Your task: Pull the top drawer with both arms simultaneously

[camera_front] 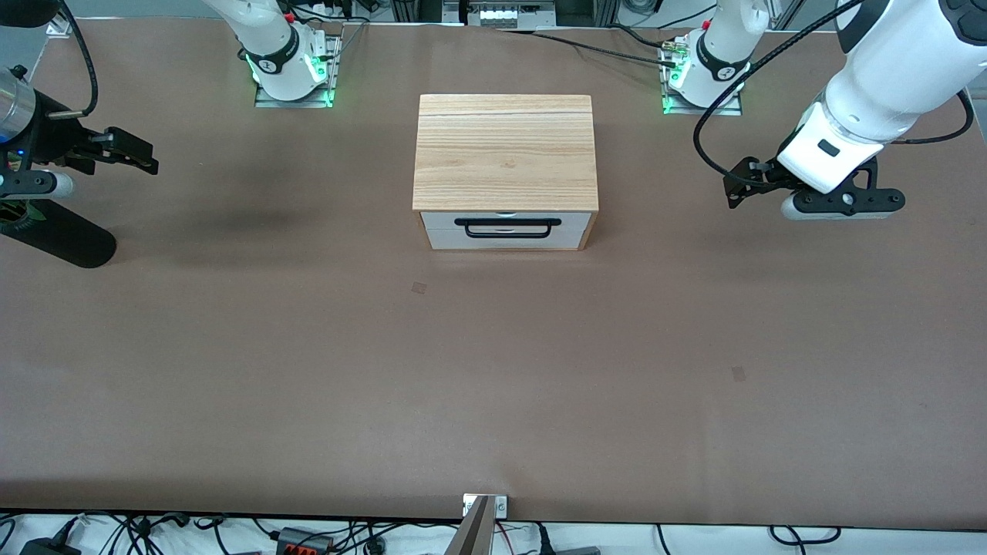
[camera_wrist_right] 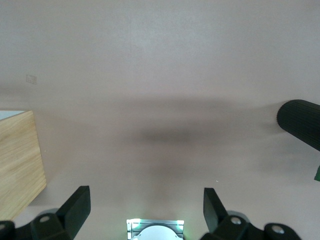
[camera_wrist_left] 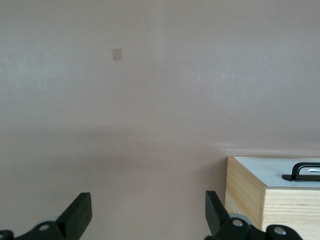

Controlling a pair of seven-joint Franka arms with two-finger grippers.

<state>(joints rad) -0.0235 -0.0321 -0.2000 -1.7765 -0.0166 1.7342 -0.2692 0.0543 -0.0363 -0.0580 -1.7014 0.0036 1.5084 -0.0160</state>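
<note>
The light-wood box [camera_front: 505,154] stands mid-table between the arm bases. The top drawer [camera_front: 441,221] has a white front and a long black bar handle [camera_front: 506,223]; it sits shut, flush with the box front that faces the front camera. My left gripper [camera_front: 731,193] is open and empty above the table toward the left arm's end, well apart from the box. Its wrist view shows its open gripper [camera_wrist_left: 147,215], the box corner [camera_wrist_left: 250,192] and one handle end [camera_wrist_left: 300,171]. My right gripper [camera_front: 150,160] is open and empty [camera_wrist_right: 145,207] toward the right arm's end; its wrist view shows a box corner [camera_wrist_right: 17,160].
A black ribbed cylinder [camera_front: 58,235] stands upright at the table edge at the right arm's end, also in the right wrist view [camera_wrist_right: 300,122]. The arm bases [camera_front: 289,73] [camera_front: 705,73] stand along the table's edge farthest from the front camera. The brown table [camera_front: 493,370] is bare nearer the front camera.
</note>
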